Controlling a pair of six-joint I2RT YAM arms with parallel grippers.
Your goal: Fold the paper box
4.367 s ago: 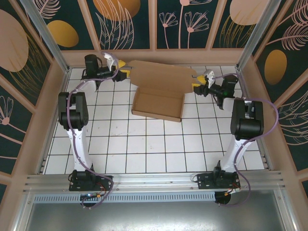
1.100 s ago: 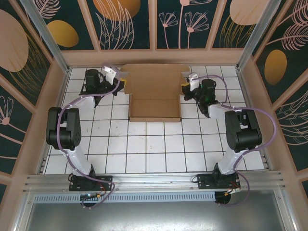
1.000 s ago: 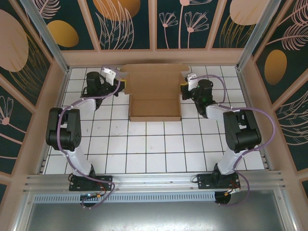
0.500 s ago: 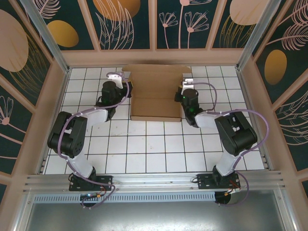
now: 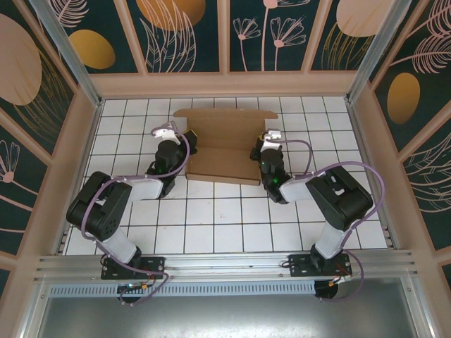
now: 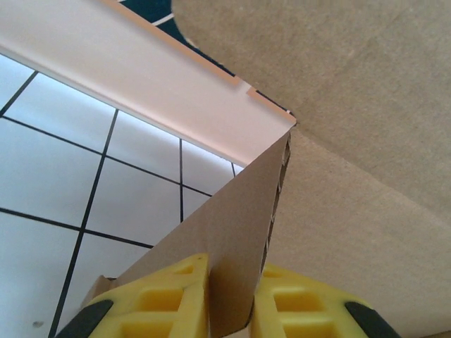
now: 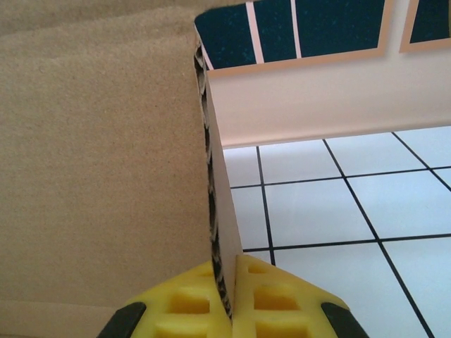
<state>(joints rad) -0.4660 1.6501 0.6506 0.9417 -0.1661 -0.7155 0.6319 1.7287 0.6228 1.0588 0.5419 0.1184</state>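
Paper box [image 5: 224, 144] sits far-centre on the tiled table [image 5: 211, 211]; left gripper [image 6: 231, 285] is part open around one side flap and right gripper [image 7: 227, 282] is pinched onto the other, so I'd move both flaps together and level to avoid skewing the crease.

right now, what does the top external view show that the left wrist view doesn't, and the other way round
Top external: the whole paper box on the tiled floor, with the left arm and right arm at its two sides.
Left wrist: close up, the yellow pads of the left jaws stand on both sides of a side flap, whose corrugated edge is plain to see.
Both: the brown cardboard, the tiled floor, and the left jaws at the box's left side.
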